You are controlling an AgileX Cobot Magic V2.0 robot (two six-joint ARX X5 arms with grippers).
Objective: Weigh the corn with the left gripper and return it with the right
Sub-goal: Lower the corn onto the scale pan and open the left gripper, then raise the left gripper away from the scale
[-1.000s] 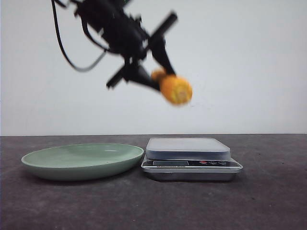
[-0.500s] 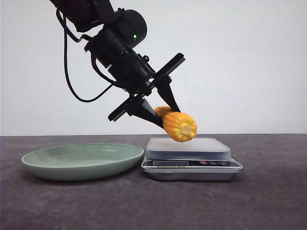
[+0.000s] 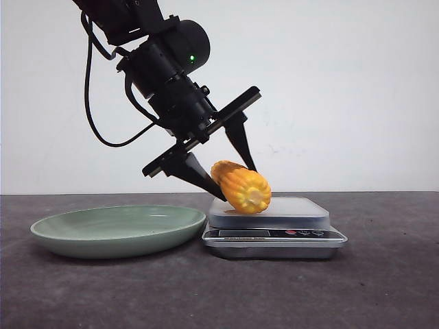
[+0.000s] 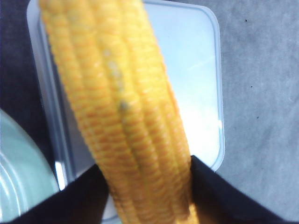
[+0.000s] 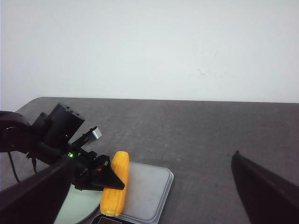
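The corn (image 3: 240, 188) lay on the scale (image 3: 274, 226), at the left part of its platform (image 3: 295, 211), cut end facing the camera. The left tool (image 3: 230, 180) stood over it with jaws spread; in the left wrist view the fingers (image 4: 219, 196) flanked the cob (image 4: 126, 116) on both sides, and contact could not be confirmed. A green plate (image 3: 118, 229) sat just beside the scale on the table (image 3: 219, 295). The right tool (image 5: 149, 205) hung well apart, high over the table, jaws wide and empty.
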